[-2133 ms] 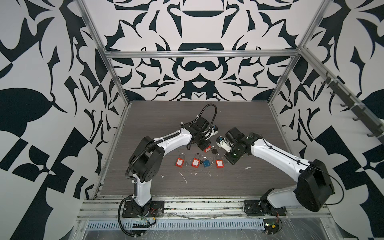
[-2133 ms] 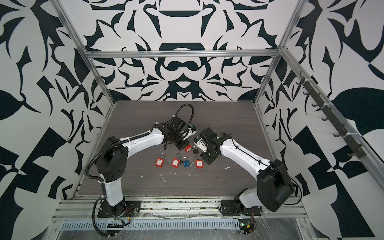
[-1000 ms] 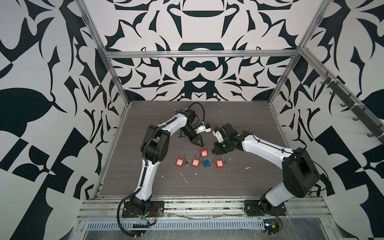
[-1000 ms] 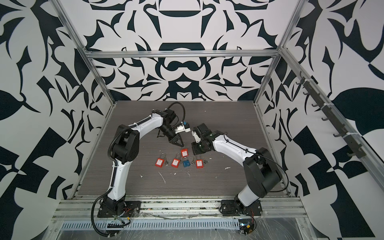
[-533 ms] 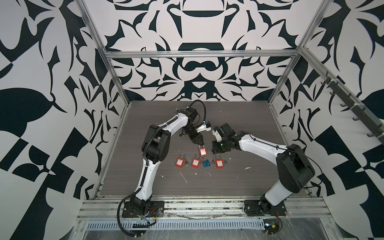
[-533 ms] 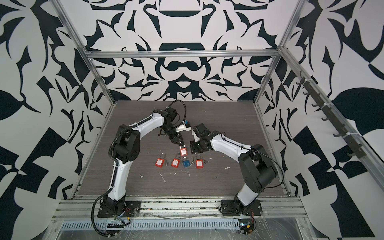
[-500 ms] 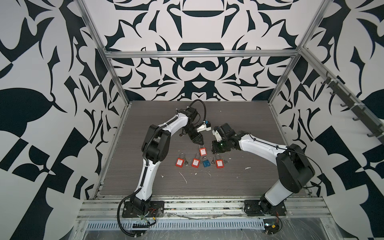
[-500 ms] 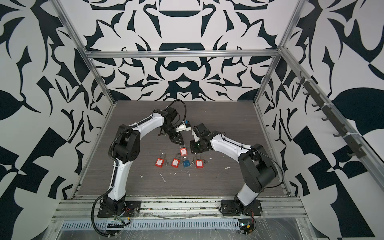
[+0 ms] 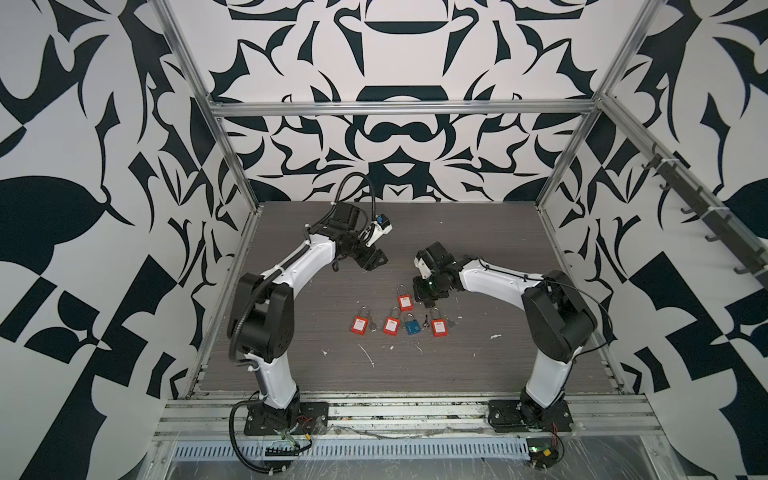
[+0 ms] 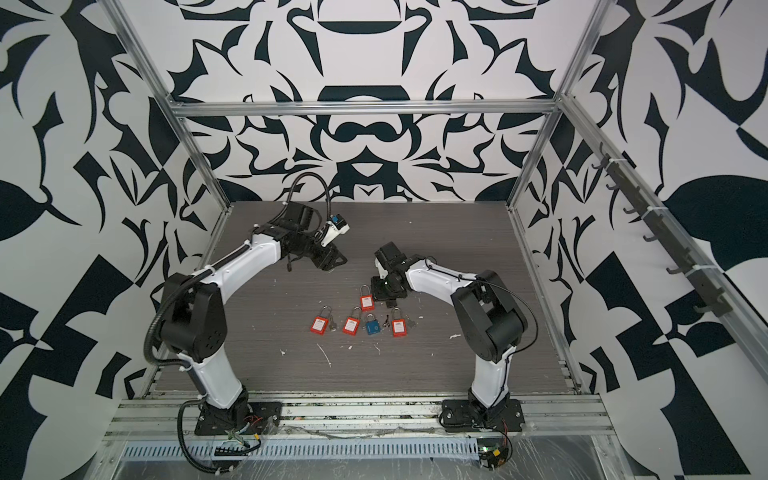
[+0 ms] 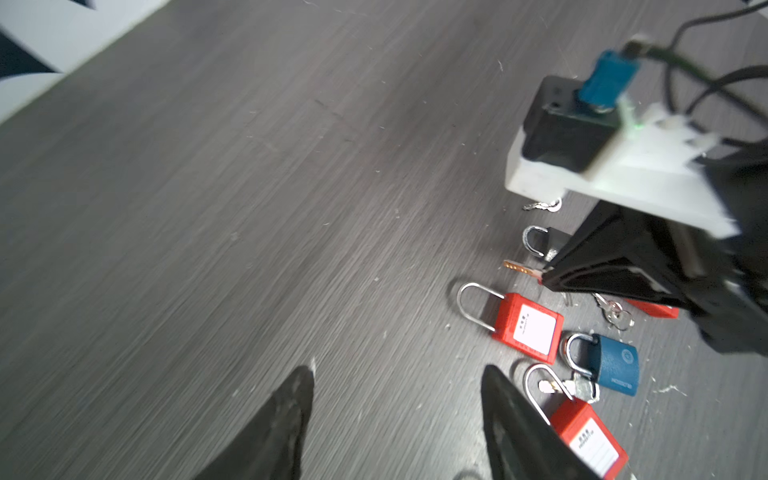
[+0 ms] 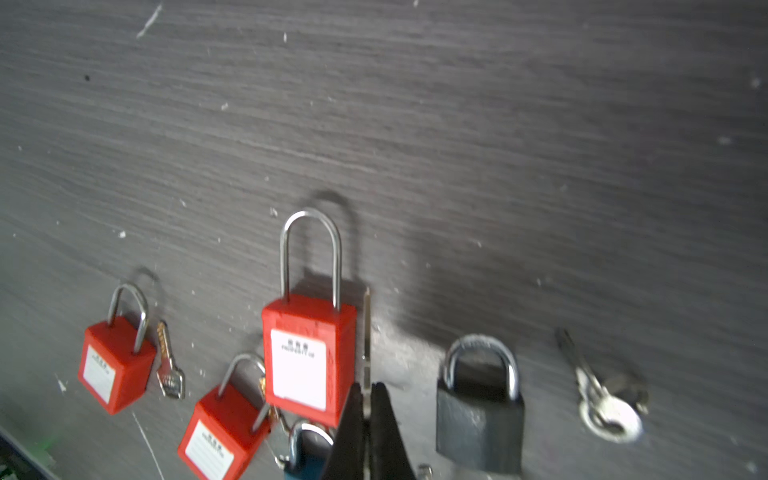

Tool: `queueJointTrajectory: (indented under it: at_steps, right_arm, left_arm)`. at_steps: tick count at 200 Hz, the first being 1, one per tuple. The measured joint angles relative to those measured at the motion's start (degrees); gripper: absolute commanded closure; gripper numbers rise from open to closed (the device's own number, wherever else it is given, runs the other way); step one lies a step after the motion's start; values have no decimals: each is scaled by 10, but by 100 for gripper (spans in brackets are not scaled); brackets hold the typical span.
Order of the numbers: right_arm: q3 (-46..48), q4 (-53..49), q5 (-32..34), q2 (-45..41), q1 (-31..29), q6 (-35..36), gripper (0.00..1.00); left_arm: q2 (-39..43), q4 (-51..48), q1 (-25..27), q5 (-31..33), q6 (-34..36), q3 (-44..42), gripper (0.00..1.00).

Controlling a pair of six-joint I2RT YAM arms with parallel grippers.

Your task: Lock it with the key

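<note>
Left pincer (image 11: 397, 370) is hanging wide open above the tabletop (image 11: 208, 208), gripping nothing and touching nothing. It's sitting well back from the locks.

Right pincer (image 12: 365, 399) is clamping tight on a key (image 12: 366, 328) by its head end, with the blade sticking out past the tips. The blade is running just beside the body of the red padlock (image 12: 309, 361), outside it and parallel to the shackle. Can't tell if it's touching.

The black padlock (image 12: 478, 415) is lying just on the other side of the right pincer, with silver keys (image 12: 602, 399) further out. In both top views the row of three more red locks (image 9: 391, 324) and a blue padlock (image 9: 412, 327) is sitting just in front, toward the robot bases. White specks are littering the tabletop.

The red padlock (image 9: 405, 299) is lying flat mid-tabletop with its white label up and its shackle pointing toward the back wall. Both shackle legs are sitting in the body.
</note>
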State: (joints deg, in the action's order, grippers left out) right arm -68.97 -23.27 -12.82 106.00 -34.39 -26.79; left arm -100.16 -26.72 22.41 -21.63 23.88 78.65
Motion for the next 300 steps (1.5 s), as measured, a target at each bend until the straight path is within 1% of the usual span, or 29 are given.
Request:
queueJointTrajectory:
  at_steps: [16, 31, 46, 53, 56, 66, 69, 87, 95, 102, 127, 129, 132, 147, 157, 168, 171, 176, 182, 189, 201, 208, 218, 227, 235, 248, 262, 277, 300]
  right_arm:
    - [-13, -3, -2, 19, 0, 0, 92]
    - [-24, -11, -3, 34, 0, -1, 84]
    - [-30, -17, -3, 43, 0, 0, 76]
    - [-31, -20, -2, 44, 0, 0, 69]
    - [-31, -22, 0, 44, 0, 3, 66]
    - [-31, -27, 3, 42, 0, -3, 57]
    - [-31, -28, 6, 41, 0, 4, 55]
    - [-31, -31, 12, 30, 0, 2, 50]
    - [-31, -31, 15, 22, 0, 5, 49]
    - [-32, -32, 16, 14, 0, 7, 48]
    - [-32, -33, 27, -32, -1, 18, 46]
    - [-32, -33, 29, -37, -1, 19, 46]
    - [-32, -33, 30, -44, -1, 21, 46]
    - [-32, -35, 48, -88, -2, 40, 43]
    - [-32, -36, 67, -122, -2, 59, 34]
    - [-25, -30, 100, -169, -1, 78, 22]
    - [-20, -25, 111, -181, -1, 93, 19]
    - [-9, -16, 132, -208, 0, 101, 17]
    - [8, -7, 154, -238, 3, 111, 16]
    - [39, 14, 181, -280, 11, 131, 9]
    - [99, 51, 215, -344, 39, 160, 8]
    - [139, 76, 230, -377, 68, 171, 3]
    - [189, 111, 242, -405, 116, 184, 2]
    - [227, 145, 248, -411, 158, 192, 1]
    - [259, 180, 262, -398, 193, 197, 1]
    - [303, 239, 283, -354, 226, 209, 1]
    - [344, 301, 301, -295, 234, 223, 0]
    - [400, 398, 307, -238, 234, 243, 0]
    - [468, 541, 308, -195, 242, 260, 0]
  left_arm:
    - [37, 20, -1, 0, -16, -45, 33]
    - [69, 39, 2, 0, -31, -92, 33]
    - [101, 55, 3, 1, -47, -142, 33]
    - [116, 59, 4, 3, -52, -161, 32]
    - [121, 60, 4, 4, -55, -169, 29]
    - [142, 63, 4, 9, -60, -191, 26]
    - [148, 63, 3, 10, -66, -196, 23]
    - [183, 70, 2, 21, -73, -221, 21]
    - [197, 74, 1, 25, -78, -229, 18]
    - [212, 82, -2, 31, -83, -237, 18]
    - [269, 122, -17, 54, -110, -278, 16]
    - [274, 127, -19, 57, -114, -284, 13]
    - [283, 133, -22, 61, -118, -291, 11]
    - [321, 168, -36, 75, -139, -331, 6]
    - [344, 194, -47, 87, -160, -360, 3]
    - [365, 221, -60, 102, -176, -391, 2]
    - [368, 226, -64, 106, -183, -399, 2]
    - [374, 237, -71, 113, -190, -411, 0]
    - [379, 248, -80, 124, -199, -425, 1]
    - [384, 257, -91, 139, -208, -441, 1]
    - [391, 282, -105, 168, -220, -469, 1]
    - [393, 299, -113, 182, -222, -485, 1]
    - [393, 323, -123, 203, -222, -506, 1]
    - [386, 349, -129, 223, -220, -521, 1]
    - [375, 372, -133, 238, -219, -531, 1]
    - [351, 418, -137, 255, -213, -548, 1]
    - [326, 487, -140, 266, -210, -578, 1]
    - [295, 580, -144, 273, -210, -621, 1]
    - [229, 697, -157, 266, -209, -653, 1]
